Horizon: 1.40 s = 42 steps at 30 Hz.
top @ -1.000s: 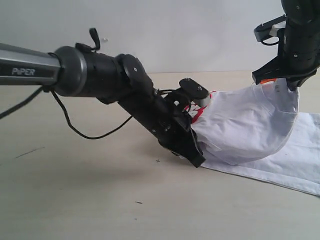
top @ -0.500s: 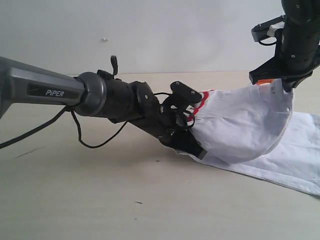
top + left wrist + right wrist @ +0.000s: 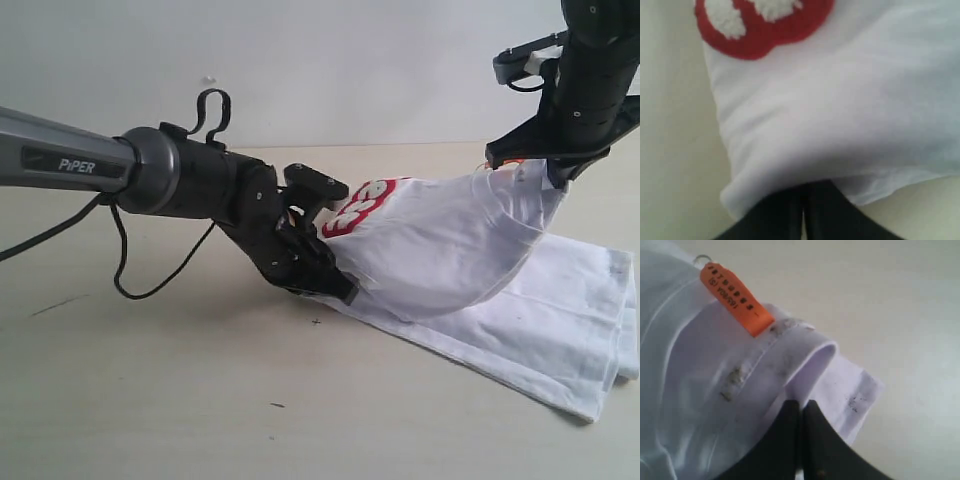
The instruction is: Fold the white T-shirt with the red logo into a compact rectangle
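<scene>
Exterior view, nearest first: we are seeing the pale beige tabletop (image 3: 200,400), then our left arm's grey tube (image 3: 30,140) carrying the word "PiPER" (image 3: 77,165). Our black left gripper (image 3: 335,288) is pinching shut on the large white cotton T-shirt (image 3: 450,255) low by the table, just beside its red outlined logo patch (image 3: 362,205), whose fuzzy white letters we cannot read. Farther back, our black right gripper (image 3: 545,172) is clamping the collar, holding it raised while the rest is lying on the table. A small orange tag (image 3: 736,299) is hanging there, its print too small for reading.
</scene>
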### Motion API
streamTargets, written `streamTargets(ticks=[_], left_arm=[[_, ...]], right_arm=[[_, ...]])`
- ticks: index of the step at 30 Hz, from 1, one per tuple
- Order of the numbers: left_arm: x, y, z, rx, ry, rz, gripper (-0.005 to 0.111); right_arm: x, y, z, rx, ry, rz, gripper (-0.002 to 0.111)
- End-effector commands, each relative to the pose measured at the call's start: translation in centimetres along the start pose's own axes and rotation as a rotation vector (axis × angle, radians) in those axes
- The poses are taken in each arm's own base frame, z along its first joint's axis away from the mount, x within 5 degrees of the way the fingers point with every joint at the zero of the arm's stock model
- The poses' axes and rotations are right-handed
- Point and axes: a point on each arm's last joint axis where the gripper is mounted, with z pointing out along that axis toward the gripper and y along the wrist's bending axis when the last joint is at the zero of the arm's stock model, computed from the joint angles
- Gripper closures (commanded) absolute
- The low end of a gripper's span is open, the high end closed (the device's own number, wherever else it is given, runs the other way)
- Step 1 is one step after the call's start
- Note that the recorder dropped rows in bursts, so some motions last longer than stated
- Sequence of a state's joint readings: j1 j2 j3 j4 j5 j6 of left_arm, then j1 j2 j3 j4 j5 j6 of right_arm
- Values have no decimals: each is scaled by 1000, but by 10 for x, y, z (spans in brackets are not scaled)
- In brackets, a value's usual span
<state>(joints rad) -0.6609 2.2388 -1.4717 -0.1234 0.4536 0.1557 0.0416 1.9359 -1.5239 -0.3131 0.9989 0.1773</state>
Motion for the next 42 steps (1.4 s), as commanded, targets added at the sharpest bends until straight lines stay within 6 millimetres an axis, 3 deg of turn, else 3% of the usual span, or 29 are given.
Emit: streamTargets(ticks=[1,6,14,22,25,28,31,34,38,40,41,42], left_arm=[[28,27,4,-28,113,-100,107],[33,55,-12,-62,73,-188,107],[18,55,-29,-56,-34,-223,107],[-9,51,-97,-49,-207,-239,106],[-16,53,-125,-49,-273,-254,100],[-18,55,-160,-51,-313,-263,78],[-17,54,-171,-48,-316,-260,72],[-16,53,-175,-49,-302,-232,72],[-14,54,-182,-86,-294,-150,72],[-13,58,-187,-97,-295,-148,78],[-11,60,-187,-108,-280,-140,85],[-9,66,-188,-122,-265,-143,99]], right_arm=[[2,-4,-15,-7,0,-30,108],[19,-12,-55,-30,52,21,108],[55,7,-25,-152,258,-12,108],[69,30,-19,-385,316,-63,108],[74,30,-14,-373,339,-76,98],[75,29,-14,-358,341,-85,71],[73,23,-12,-273,319,-136,63],[70,29,-11,-240,258,-269,61],[79,80,-8,-247,118,-653,61],[78,80,-3,-168,78,-614,61],[79,81,-1,-165,88,-549,62],[79,82,3,-168,110,-477,72]])
